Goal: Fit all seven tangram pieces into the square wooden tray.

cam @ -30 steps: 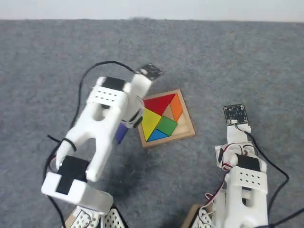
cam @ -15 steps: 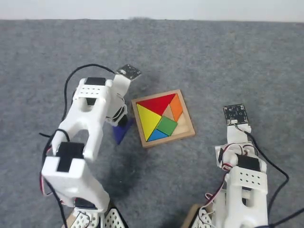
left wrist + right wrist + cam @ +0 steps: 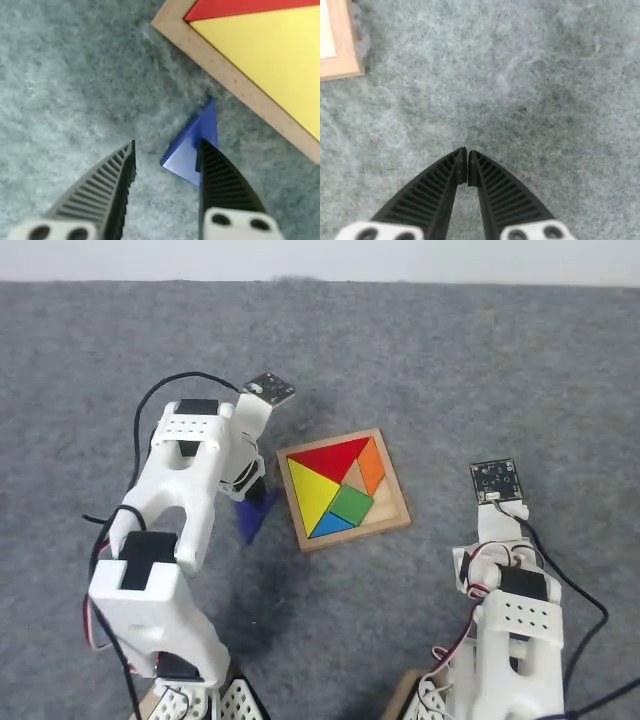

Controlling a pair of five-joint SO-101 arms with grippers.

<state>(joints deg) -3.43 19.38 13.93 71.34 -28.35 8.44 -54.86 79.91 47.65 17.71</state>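
Tangram's dark blue triangle (image 3: 192, 145) lies on the carpet (image 3: 500, 370) just left of the tray (image 3: 360, 536). My left gripper (image 3: 168, 146) hangs half open over it, holding nothing, lined up for a grab I reckon. Tray count is five seated: red (image 3: 330, 457), yellow (image 3: 312, 495), orange (image 3: 372, 468), green (image 3: 352, 504), light blue (image 3: 330, 525), plus two bare gaps. Right gripper (image 3: 467, 150) is closed and empty, sitting over carpet out of the way.

A grey felt mat (image 3: 500, 360) covers the table (image 3: 90, 340) — fuzzy, mottled; a pale wall (image 3: 320, 258) beyond.

Blue triangle (image 3: 187, 150), tan tray (image 3: 225, 70) (w/ yellow pc (image 3: 270, 50)), grey mat (image 3: 65, 75)
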